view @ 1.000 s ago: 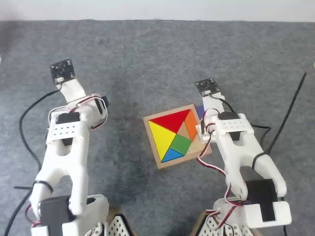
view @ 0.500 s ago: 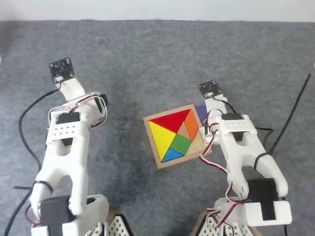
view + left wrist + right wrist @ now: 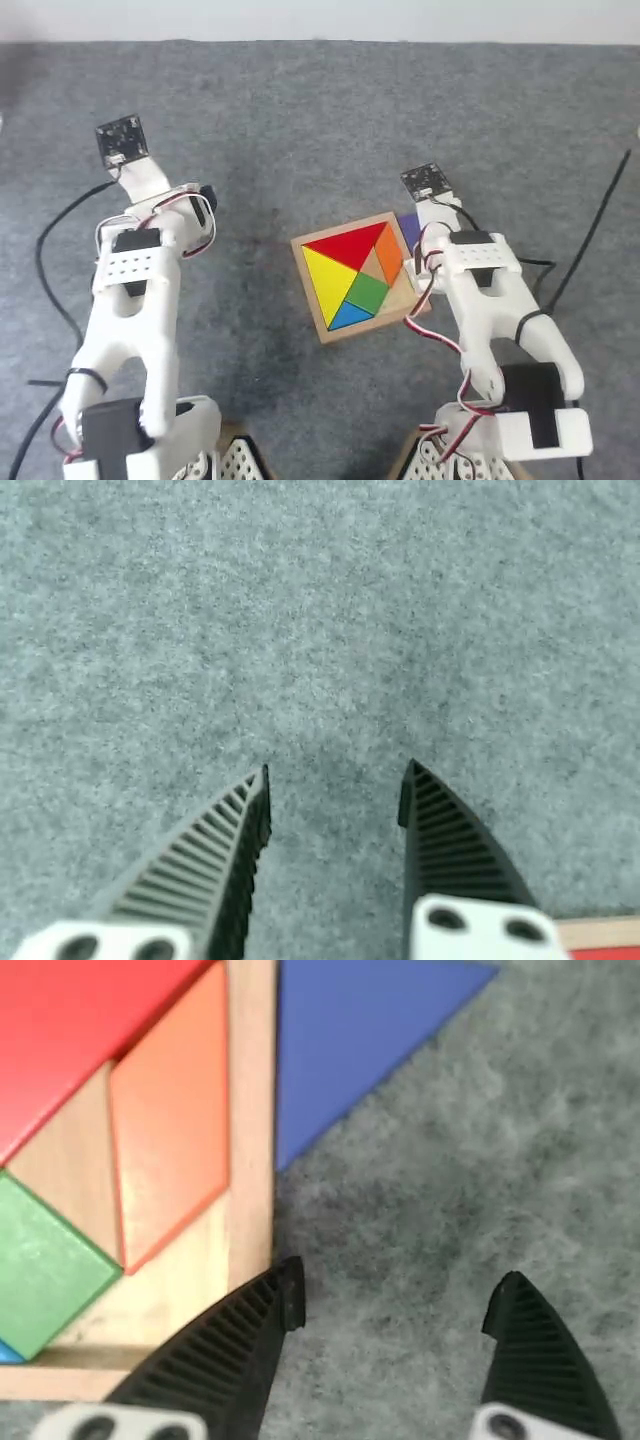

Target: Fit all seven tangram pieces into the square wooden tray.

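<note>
Blue triangle (image 3: 345, 1045) just outside wooden tray (image 3: 251, 1110) rim

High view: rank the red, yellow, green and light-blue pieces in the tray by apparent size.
1. Red triangle and yellow triangle: they look alike, so tied.
2. Green square.
3. Light-blue triangle, smallest.
</note>
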Action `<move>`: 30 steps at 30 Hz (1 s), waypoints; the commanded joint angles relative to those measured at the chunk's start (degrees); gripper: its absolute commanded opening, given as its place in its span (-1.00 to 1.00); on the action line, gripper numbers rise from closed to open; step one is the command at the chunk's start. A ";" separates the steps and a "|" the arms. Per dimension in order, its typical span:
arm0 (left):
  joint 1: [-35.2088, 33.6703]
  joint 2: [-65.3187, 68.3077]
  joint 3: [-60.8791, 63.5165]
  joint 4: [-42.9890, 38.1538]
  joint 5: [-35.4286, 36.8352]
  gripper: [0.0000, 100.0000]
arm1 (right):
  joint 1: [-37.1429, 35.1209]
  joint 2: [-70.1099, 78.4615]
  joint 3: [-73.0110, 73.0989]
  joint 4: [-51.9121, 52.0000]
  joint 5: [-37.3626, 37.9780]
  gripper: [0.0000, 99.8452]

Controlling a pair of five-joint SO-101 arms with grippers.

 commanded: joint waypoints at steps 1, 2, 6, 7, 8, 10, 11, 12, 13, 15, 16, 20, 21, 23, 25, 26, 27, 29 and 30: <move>-0.26 -1.93 -0.75 -1.23 0.44 -0.58 | -6.20 -1.45 1.76 -0.31 0.26 -0.38; -0.26 -1.93 -0.75 -1.23 0.44 -0.58 | -7.60 -1.45 2.02 -0.31 0.26 -0.38; -0.26 -1.93 -0.66 -1.23 0.35 -0.58 | -12.35 -1.80 1.93 -0.31 0.26 -0.38; -0.26 -1.93 -0.31 -1.32 0.35 -0.58 | -13.41 -2.33 1.93 -0.31 0.26 -0.38; -0.09 -1.93 0.13 -2.02 0.35 -0.58 | -14.29 -2.95 1.93 -0.31 0.26 -0.38; 0.00 -1.93 1.19 -4.04 0.26 -0.58 | -15.52 -4.35 2.02 -0.31 -0.88 -0.38; 0.00 -1.93 1.45 -4.57 0.26 -0.58 | -15.78 -4.97 1.85 -0.31 -1.49 -0.38; 0.00 -1.93 1.54 -4.84 0.26 -0.59 | -15.96 -5.49 1.76 -0.31 -1.76 -0.38; 0.09 -1.93 1.54 -4.75 0.26 -0.59 | -16.04 -5.85 1.76 -0.40 -1.85 -0.38; 0.09 -1.93 1.63 -4.75 0.26 -0.59 | -15.78 -6.73 1.67 -0.40 -2.11 -0.38; 0.09 -1.93 1.63 -4.84 0.26 -0.59 | -15.16 -7.25 1.49 -0.40 -3.08 -0.38; 0.09 -1.93 1.63 -4.75 -0.44 -0.59 | -8.84 -9.80 -2.20 -0.40 -12.66 -0.38; 0.18 -1.93 1.63 -4.75 -1.41 -0.59 | -7.60 -10.07 -3.78 -0.40 -15.30 -0.38; 0.18 -1.93 1.63 -4.75 -2.11 -0.59 | -5.76 -10.07 -7.03 -0.57 -21.63 -0.38; 0.18 -1.93 1.63 -4.66 -2.29 -0.59 | -5.23 -10.07 -9.85 -0.84 -29.27 -0.38; 0.18 -1.93 1.71 -4.66 -2.29 -0.59 | -5.23 -9.98 -11.08 -0.92 -32.88 -0.39; 0.18 -1.93 1.71 -4.66 -2.29 -0.59 | -5.23 -9.54 -12.13 -1.01 -36.13 -0.39; 0.70 -1.93 1.71 -4.57 -2.37 -0.59 | -5.14 -7.43 -14.07 -2.15 -40.00 -0.39; 1.14 -1.93 1.80 -4.57 -2.46 -0.59 | -4.70 -5.85 -14.86 -3.30 -40.97 -0.39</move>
